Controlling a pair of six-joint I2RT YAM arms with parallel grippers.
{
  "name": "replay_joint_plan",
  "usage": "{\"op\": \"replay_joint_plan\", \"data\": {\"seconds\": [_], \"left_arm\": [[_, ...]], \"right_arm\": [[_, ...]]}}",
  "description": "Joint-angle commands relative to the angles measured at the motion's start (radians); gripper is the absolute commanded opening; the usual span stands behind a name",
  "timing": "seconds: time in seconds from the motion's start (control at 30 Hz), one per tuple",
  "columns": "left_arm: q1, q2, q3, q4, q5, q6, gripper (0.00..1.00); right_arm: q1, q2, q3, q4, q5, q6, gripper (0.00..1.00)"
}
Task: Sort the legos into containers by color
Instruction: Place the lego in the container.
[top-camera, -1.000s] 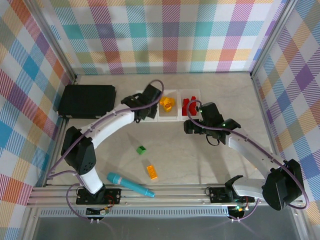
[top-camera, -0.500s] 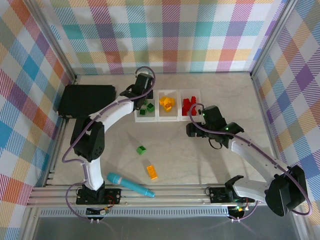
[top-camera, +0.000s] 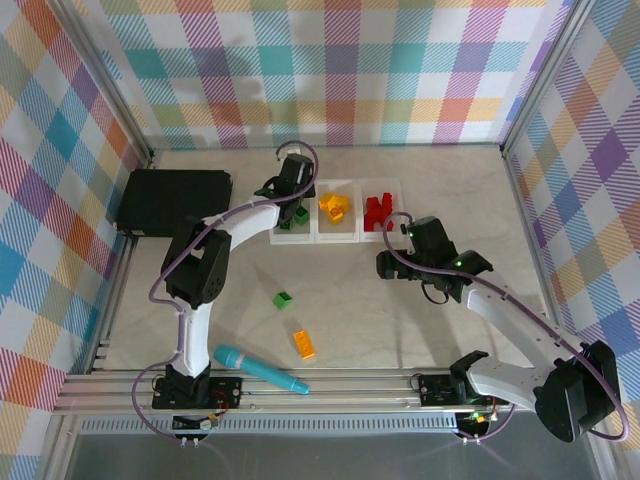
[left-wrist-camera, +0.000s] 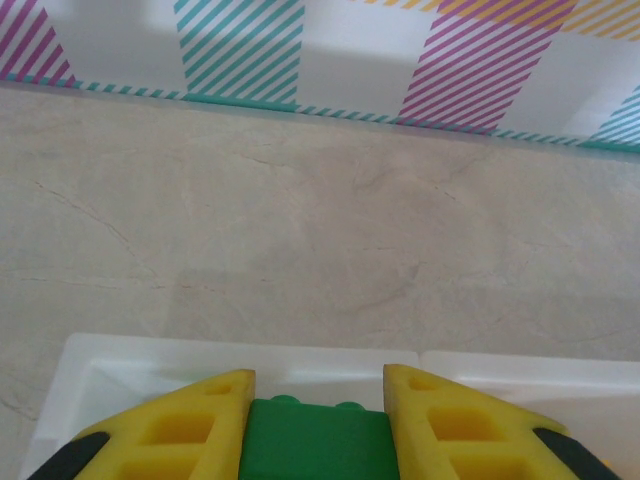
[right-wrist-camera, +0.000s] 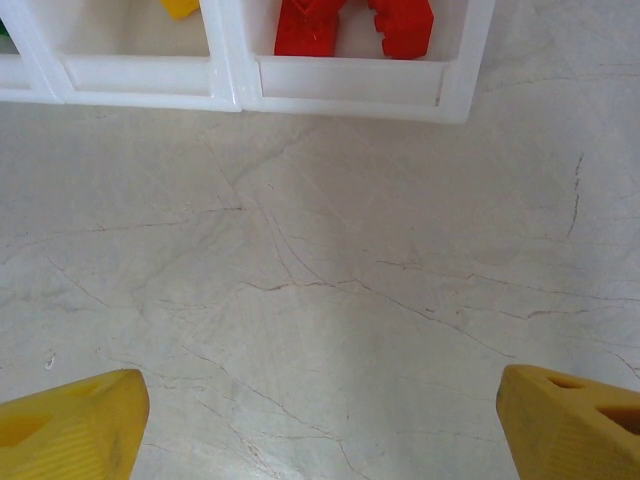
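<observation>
My left gripper (top-camera: 292, 200) hangs over the leftmost of the three containers (top-camera: 283, 236), shut on a green lego (left-wrist-camera: 315, 440) between its yellow fingers (left-wrist-camera: 180, 430). That tray's white rim (left-wrist-camera: 300, 358) lies just ahead of the fingertips in the left wrist view. The middle tray holds yellow legos (top-camera: 335, 207) and the right tray red legos (top-camera: 377, 210), also red legos (right-wrist-camera: 355, 20) in the right wrist view. A green lego (top-camera: 283, 299) and an orange lego (top-camera: 304, 344) lie loose on the table. My right gripper (top-camera: 393, 263) stands open and empty just in front of the red tray (right-wrist-camera: 350, 82).
A black case (top-camera: 175, 200) sits at the back left beside the trays. A teal tube-shaped object (top-camera: 258, 368) lies near the front rail. Checkered walls enclose the table on three sides.
My left gripper has swung back over the leftmost tray, still shut on the green lego. My right gripper has drawn slightly back from the red tray toward the front.
</observation>
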Motion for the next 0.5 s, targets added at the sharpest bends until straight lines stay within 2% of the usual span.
{"op": "replay_joint_plan", "data": {"seconds": [0.0, 0.17, 0.4, 0.47], "left_arm": [[0.01, 0.014, -0.016, 0.131, 0.0, -0.025, 0.26], [0.011, 0.031, -0.061, 0.243, 0.009, 0.001, 0.39], [0.011, 0.017, -0.107, 0.295, 0.009, 0.011, 0.69], [0.01, 0.003, -0.121, 0.296, 0.009, 0.011, 0.72]], "right_arm": [[-0.005, -0.03, -0.012, -0.021, 0.0, 0.006, 0.9], [-0.004, -0.065, -0.01, -0.06, 0.002, 0.0, 0.91], [-0.005, -0.113, -0.021, -0.095, 0.017, -0.008, 0.93], [-0.004, -0.115, -0.023, -0.09, 0.013, -0.006, 0.93]]}}
